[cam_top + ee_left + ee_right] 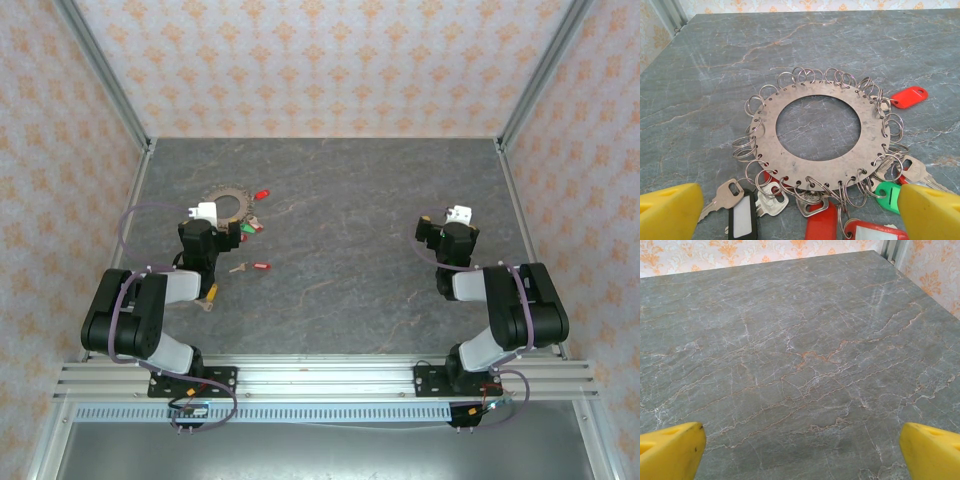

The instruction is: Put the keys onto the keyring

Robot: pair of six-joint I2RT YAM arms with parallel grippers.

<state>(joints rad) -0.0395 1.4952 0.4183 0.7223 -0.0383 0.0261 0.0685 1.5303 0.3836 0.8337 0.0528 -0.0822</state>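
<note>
Two grippers stand with jaws spread wide and hold nothing. The left gripper [800,217] hovers just short of the keyring [866,135], its yellow fingertips [670,210] framing the near rim, while the right gripper [800,452] faces bare table [800,355] well apart on the other side. The keyring lies flat at the left rear of the table. It is a grey-brown sheet-metal disc with a wide round opening, and the holes along its rim each carry a small springy wire loop [743,146], which gives a toothed outline from above. Several keys [820,222] hang from the near loops: thin bright blades with glossy plastic tags in red, green and black. One loose key [252,267] with a red tag lies nearer the left arm's base, apart from the ring. The step in hand is probably fetching that key. Pinching its thicker plastic tag should be surer than gripping the thin blade, and the ring likely needs steadying, since smooth metal may slide on the polished marbled surface.
</note>
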